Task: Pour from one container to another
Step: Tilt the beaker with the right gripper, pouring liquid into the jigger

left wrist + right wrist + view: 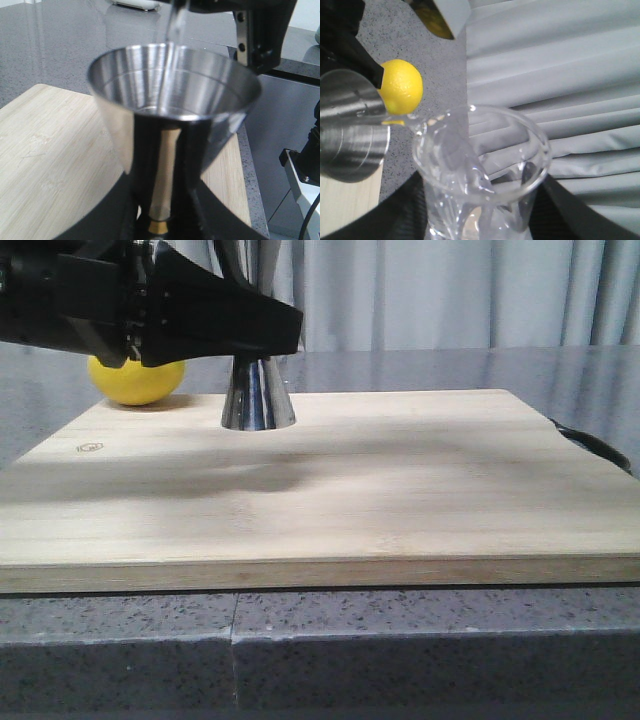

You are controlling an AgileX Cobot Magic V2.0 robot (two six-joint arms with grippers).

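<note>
The steel jigger (172,85) is held above the wooden board (400,490), and my left gripper (160,212) is shut on its waist at the gold band. From the front only its lower cone (258,398) shows under the black left gripper (240,330). My right gripper (480,215) is shut on the clear glass beaker (485,150), which is tilted with its lip (420,124) over the jigger's rim (350,130). A thin stream of clear liquid (167,55) falls from the beaker's lip (176,12) into the jigger's upper cup.
A yellow lemon (135,380) lies on the grey counter behind the board's far left corner, close to the jigger. A black cable or handle (595,448) curves off the board's right edge. The right arm's black body (260,30) hangs just beyond the jigger. Grey curtains close the back.
</note>
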